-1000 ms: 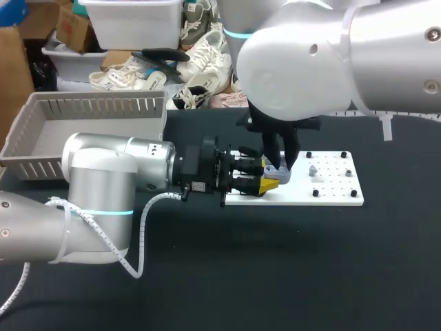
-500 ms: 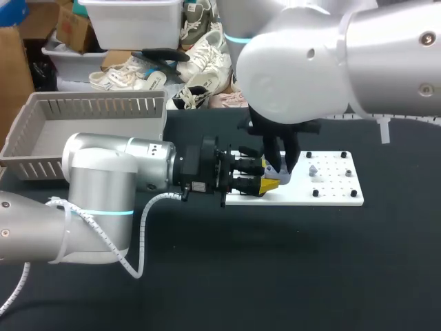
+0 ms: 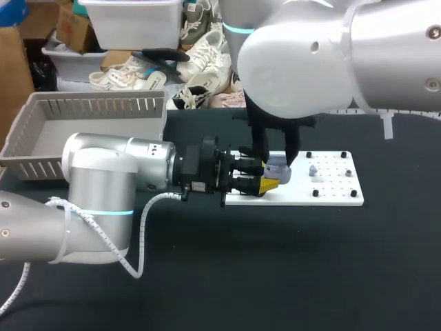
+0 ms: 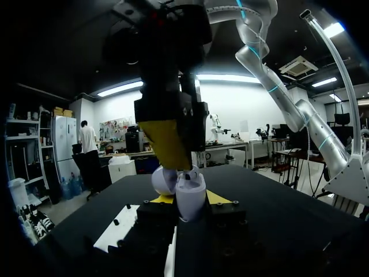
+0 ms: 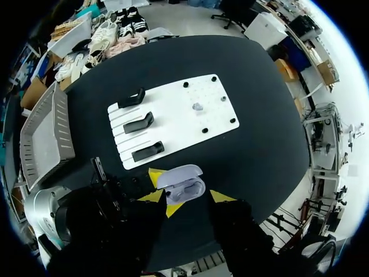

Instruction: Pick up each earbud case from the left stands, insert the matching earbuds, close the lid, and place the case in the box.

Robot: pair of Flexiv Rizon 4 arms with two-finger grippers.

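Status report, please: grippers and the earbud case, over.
Left gripper shut on earbud case, lid open. Right gripper open, straddling it from above. One earbud on white board.

Right gripper [image 3: 275, 160]: over the last second its two dark fingers [image 3: 260, 148] drew apart. A second ago they stood close together over the earbud case [image 3: 277, 170] and hid most of its top. Half a second ago that was much the same. By now the finger on my left arm's side had shifted well off toward that arm, while the other had barely moved. More of the case's pale top showed in the gap between them. The right arm's big wrist housing edged slightly, no more.
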